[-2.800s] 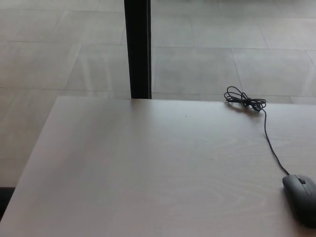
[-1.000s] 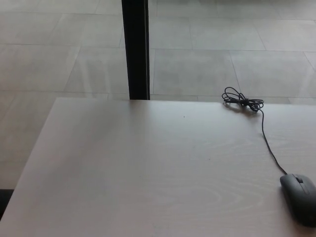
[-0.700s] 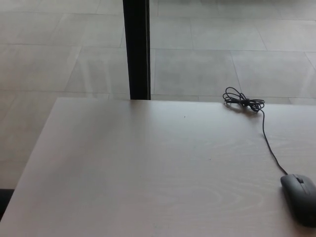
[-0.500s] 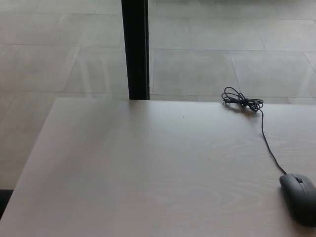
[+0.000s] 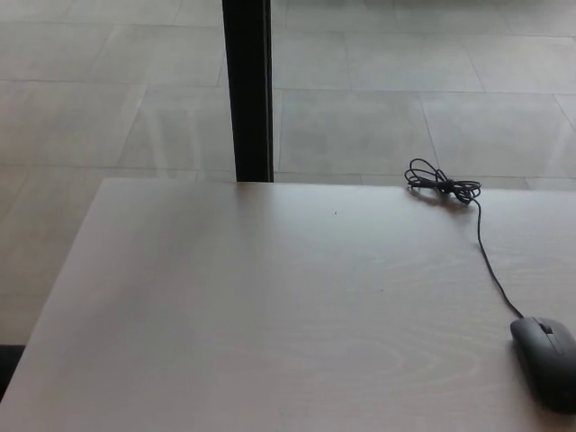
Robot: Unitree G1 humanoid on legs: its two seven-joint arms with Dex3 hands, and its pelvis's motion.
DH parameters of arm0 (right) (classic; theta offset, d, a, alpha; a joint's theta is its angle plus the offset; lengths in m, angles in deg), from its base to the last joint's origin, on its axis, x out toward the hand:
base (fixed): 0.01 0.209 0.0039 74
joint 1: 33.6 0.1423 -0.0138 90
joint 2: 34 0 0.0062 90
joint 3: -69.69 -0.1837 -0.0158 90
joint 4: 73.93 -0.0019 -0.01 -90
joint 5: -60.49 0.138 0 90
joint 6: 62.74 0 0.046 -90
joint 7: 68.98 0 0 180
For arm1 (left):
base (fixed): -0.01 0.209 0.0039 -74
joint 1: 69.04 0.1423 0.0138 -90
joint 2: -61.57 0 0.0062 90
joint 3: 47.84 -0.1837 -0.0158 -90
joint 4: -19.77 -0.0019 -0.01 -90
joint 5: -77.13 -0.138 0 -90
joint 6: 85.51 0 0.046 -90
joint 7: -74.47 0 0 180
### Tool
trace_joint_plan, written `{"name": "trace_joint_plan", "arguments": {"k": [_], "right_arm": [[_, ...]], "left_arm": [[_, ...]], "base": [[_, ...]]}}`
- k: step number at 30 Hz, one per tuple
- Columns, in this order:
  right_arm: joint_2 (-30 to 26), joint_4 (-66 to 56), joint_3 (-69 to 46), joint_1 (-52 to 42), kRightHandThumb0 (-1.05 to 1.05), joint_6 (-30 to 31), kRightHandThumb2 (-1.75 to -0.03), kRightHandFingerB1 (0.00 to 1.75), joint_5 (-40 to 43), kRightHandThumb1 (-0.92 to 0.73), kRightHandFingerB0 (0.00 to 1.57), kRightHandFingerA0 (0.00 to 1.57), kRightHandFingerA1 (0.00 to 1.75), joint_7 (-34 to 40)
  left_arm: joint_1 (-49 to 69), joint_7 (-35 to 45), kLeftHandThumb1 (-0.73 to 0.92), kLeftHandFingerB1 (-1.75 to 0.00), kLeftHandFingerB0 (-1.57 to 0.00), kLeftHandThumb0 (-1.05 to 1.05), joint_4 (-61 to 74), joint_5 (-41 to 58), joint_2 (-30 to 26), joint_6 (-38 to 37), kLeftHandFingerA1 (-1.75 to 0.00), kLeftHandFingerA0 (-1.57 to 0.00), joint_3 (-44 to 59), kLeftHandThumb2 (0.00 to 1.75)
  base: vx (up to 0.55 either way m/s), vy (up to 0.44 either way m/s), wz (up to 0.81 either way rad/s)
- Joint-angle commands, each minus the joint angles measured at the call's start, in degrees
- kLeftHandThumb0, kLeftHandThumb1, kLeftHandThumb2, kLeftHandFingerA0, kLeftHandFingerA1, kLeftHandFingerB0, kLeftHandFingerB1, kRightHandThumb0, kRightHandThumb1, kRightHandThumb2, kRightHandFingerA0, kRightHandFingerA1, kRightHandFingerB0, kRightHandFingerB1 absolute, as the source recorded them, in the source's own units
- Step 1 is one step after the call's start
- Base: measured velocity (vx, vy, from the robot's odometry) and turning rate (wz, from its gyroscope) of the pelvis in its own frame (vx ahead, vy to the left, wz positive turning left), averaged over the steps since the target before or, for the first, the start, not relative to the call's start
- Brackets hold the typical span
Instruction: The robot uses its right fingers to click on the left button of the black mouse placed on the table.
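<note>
The black mouse (image 5: pixel 547 360) lies on the pale wooden table (image 5: pixel 270 306) at the far right, partly cut off by the picture's right edge. Its thin black cable (image 5: pixel 490 261) runs up toward the table's far edge and ends in a coiled bundle (image 5: pixel 441 184). Neither of my hands shows in the head view.
A black vertical post (image 5: pixel 247 90) stands behind the table's far edge, left of centre. Beyond the table lies a grey tiled floor (image 5: pixel 378 108). The table's left edge slants down toward the lower left corner.
The picture has shifted very slightly, so the camera moved a little. The mouse and cable lie where they were.
</note>
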Motion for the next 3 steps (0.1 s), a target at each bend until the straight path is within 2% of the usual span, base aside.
{"name": "trace_joint_plan", "arguments": {"k": [1,3], "right_arm": [[-1.3,0.4,0.1,-0.3,-0.15,-0.6,-0.6,0.55,1.2,-0.45,0.56,0.45,0.65,-0.1],[-1.1,0.4,0.0,-0.5,-0.12,-1.2,-0.61,0.55,1.6,-0.45,0.56,0.42,0.66,-0.5]], "left_arm": [[0.2,-0.1,0.45,-0.58,-0.68,-0.33,0.6,-0.2,-1.1,0.2,-1.42,-0.99,-0.1,0.55],[0.5,0.1,0.45,-0.57,-0.67,-0.34,0.6,-0.3,-1.1,0.1,-1.4,-1.01,-0.2,0.55]], "base": [[0.0,0.0,0.0],[0.0,0.0,0.0]]}}
